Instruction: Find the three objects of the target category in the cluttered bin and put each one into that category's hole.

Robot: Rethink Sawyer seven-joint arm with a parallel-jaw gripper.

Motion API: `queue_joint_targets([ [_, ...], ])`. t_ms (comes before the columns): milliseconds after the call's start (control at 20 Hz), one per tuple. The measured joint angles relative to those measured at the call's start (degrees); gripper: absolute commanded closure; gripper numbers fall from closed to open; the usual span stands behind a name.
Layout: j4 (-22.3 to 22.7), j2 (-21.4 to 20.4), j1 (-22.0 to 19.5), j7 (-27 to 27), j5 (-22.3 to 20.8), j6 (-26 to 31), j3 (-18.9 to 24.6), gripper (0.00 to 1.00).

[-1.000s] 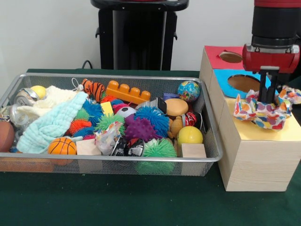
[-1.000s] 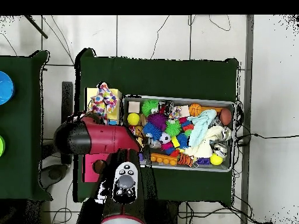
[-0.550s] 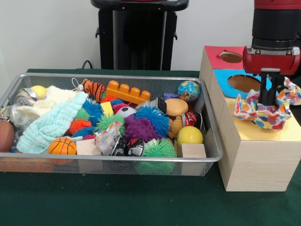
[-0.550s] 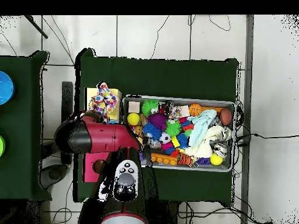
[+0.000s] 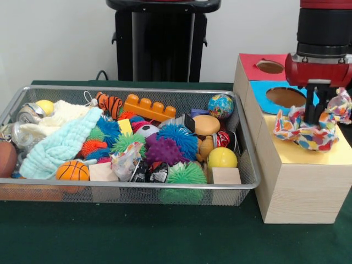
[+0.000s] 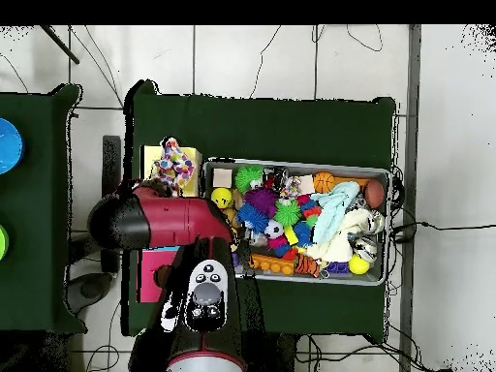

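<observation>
— On the right side of the front view, what is that bright thing?

— It is a spotted cloth (image 5: 309, 131), all crumpled. It lies on the yellow top of the wooden box (image 5: 297, 187). From above it shows at the upper left (image 6: 172, 165).

— Is the gripper (image 5: 314, 113) holding it?

— The black fingers go down into the folds of the cloth. They are closed, but I cannot tell if they pinch it, because the cloth hides the tips.

— What is above the fingers?

— A red and black arm (image 5: 323, 52), coming down from the top right corner.

— Does the box have holes?

— Yes. A round hole sits in the blue part (image 5: 284, 97), just behind the cloth. Another round hole sits in the red part (image 5: 269, 66), farther back.

— And to the left of the box?

— A wire bin (image 5: 126, 190) full of toys, just beside the box. A yellow ball (image 5: 222, 158) and a wooden block (image 5: 225, 175) are in its lower right corner. A little globe ball (image 5: 220, 105) is at the upper right. An orange toy brick (image 5: 149, 108) lies at the back, a tiny basketball (image 5: 72, 170) at the lower left, and a pale green cloth (image 5: 60, 146) on the left side.

— What is under it all?

— A dark green table (image 5: 137, 234).
</observation>
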Motion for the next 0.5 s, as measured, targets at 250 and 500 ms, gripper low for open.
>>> queue_joint_targets([
  [250,-4.3,1.5,-1.4,0.0,-1.3,4.3,0.2,1.0],
  [500,-6.9,3.1,-3.2,0.0,-1.7,5.6,0.3,1.0],
])
